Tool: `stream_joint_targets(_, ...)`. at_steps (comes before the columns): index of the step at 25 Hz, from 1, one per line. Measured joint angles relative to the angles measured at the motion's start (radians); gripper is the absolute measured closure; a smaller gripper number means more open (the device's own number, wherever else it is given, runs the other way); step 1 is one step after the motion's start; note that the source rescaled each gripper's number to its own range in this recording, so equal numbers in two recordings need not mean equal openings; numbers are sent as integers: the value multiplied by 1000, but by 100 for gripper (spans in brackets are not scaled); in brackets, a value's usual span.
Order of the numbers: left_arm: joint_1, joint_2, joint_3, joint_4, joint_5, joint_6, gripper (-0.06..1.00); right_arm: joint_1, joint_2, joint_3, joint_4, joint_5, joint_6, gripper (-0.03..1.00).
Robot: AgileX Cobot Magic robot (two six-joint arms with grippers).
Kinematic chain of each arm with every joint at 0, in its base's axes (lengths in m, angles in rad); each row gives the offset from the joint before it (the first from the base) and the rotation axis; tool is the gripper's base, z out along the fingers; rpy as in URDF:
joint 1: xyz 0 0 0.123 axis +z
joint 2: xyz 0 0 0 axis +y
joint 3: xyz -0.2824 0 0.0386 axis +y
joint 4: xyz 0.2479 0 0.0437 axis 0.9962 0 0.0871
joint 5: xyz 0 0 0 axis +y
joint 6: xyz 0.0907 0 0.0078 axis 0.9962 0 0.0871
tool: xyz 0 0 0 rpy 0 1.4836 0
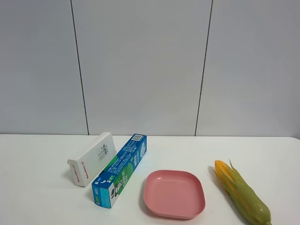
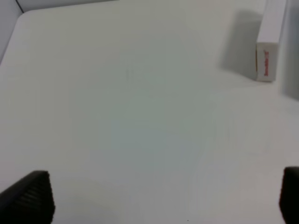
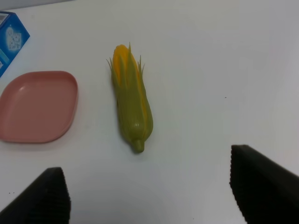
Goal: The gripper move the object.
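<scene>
The small white carton (image 1: pixel 93 159) with a red logo on its near end lies on the white table at the left, beside a blue-green box. It also shows in the left wrist view (image 2: pixel 269 42), far from my left gripper (image 2: pixel 163 198), which is open and empty over bare table. My right gripper (image 3: pixel 149 186) is open and empty, with an ear of corn ahead of it. Neither gripper nor arm shows in the exterior high view.
A long blue-green box (image 1: pixel 121 169) lies right of the carton, touching or nearly touching it. A pink square plate (image 1: pixel 174 193) sits at front centre; it also shows in the right wrist view (image 3: pixel 37 106). An ear of corn (image 1: pixel 242 198) lies at the right (image 3: pixel 131 103).
</scene>
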Motion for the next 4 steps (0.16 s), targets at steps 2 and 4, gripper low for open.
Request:
stream_joint_targets(2, 0, 0, 0, 0, 0, 0, -4, 0, 0, 0, 0, 0, 0, -3)
stream_joint_targets(4, 0, 0, 0, 0, 0, 0, -4, 0, 0, 0, 0, 0, 0, -3)
